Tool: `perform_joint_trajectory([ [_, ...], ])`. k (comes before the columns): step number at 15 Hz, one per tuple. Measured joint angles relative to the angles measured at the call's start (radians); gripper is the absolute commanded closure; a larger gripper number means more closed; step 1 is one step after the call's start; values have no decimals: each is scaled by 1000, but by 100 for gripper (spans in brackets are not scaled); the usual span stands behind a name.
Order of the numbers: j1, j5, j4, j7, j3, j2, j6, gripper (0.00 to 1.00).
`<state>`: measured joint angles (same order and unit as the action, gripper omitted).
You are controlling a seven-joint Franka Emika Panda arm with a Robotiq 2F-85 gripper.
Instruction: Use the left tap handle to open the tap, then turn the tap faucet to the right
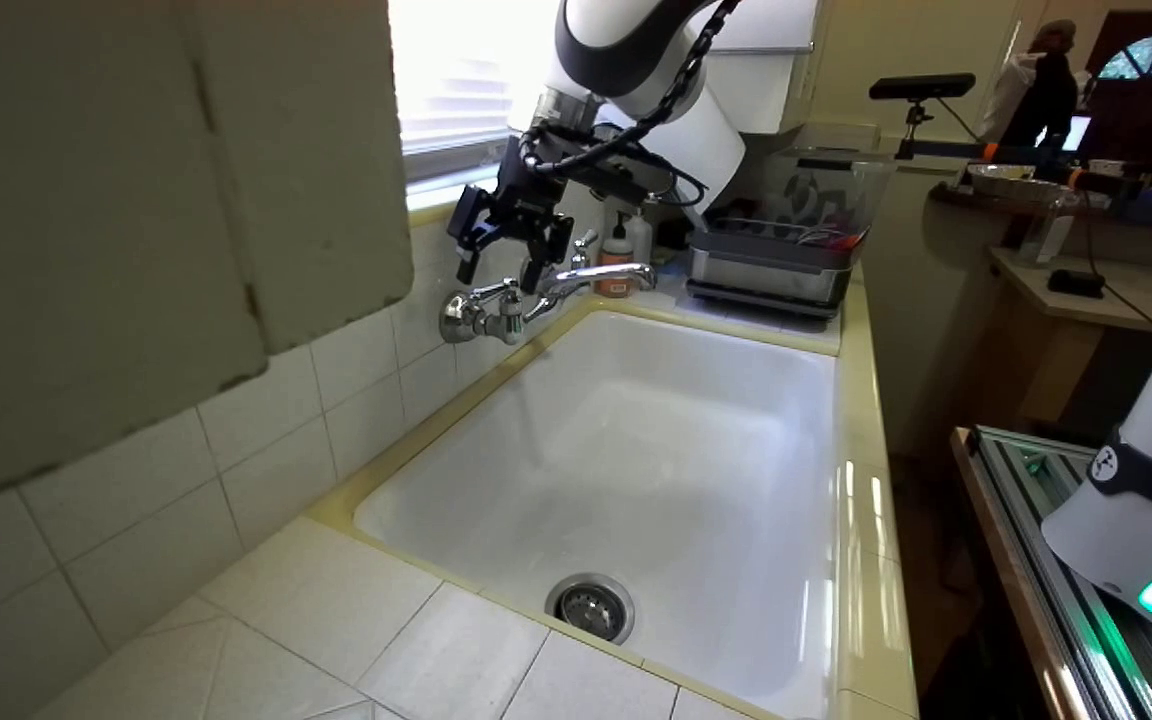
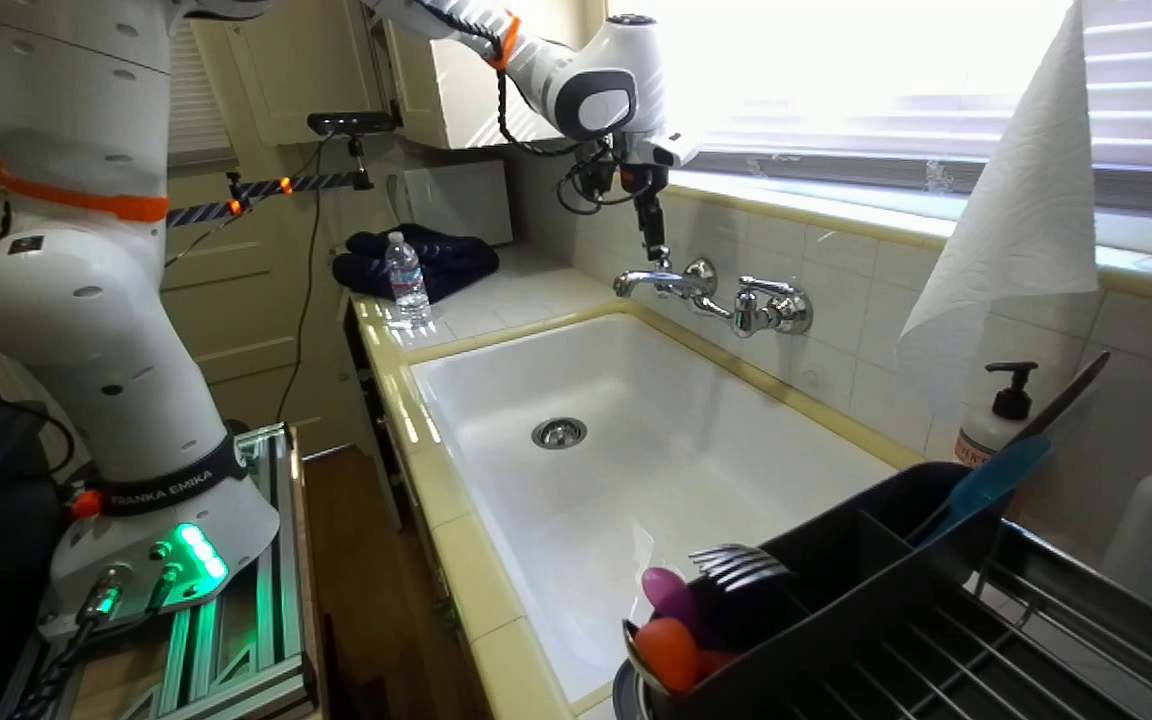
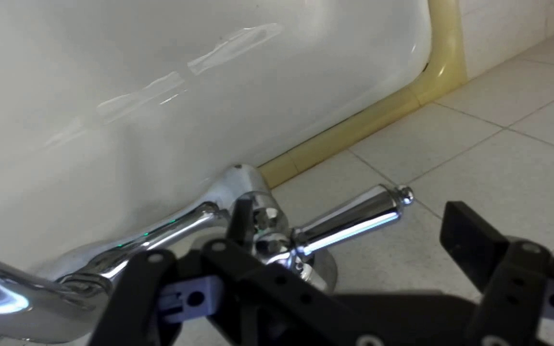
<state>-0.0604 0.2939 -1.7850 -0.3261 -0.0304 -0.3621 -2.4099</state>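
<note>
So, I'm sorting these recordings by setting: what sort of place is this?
Most likely a kitchen, perhaps in a home: there's a white sink, a wall-mounted chrome tap above its edge, and a dish rack at one end.

Open room lies over the sink point(image 1: 676, 460), the spout point(image 1: 608, 274) jutting near its edge.

Arm point(image 2: 86, 330): white, smooth and rounded
Collar point(image 2: 174, 489): black, atop the base point(image 2: 131, 535), lettered FRANKA EMIKA
Lights point(image 2: 203, 553): green, on the base
Bands point(image 2: 81, 194): orange, well above the base
Cable point(image 1: 678, 92): black, of twisted look
Gripper point(image 3: 354, 230): black, with round screws point(image 3: 532, 247)
</note>
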Motion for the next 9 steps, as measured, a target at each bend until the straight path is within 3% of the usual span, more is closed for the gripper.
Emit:
perform_joint_trajectory([
  [3,-5,-3,23,-39,1,-26,4,0],
  [4,-5,-3,28,-48,2,-31,6,9],
  [5,-5,-3,32,-56,2,-34,9,9],
  [6,-5,-4,33,-63,3,-34,13,29],
  [8,-5,-5,35,-73,5,-35,21,34],
  [9,-6,-5,35,-77,5,-35,23,41],
])
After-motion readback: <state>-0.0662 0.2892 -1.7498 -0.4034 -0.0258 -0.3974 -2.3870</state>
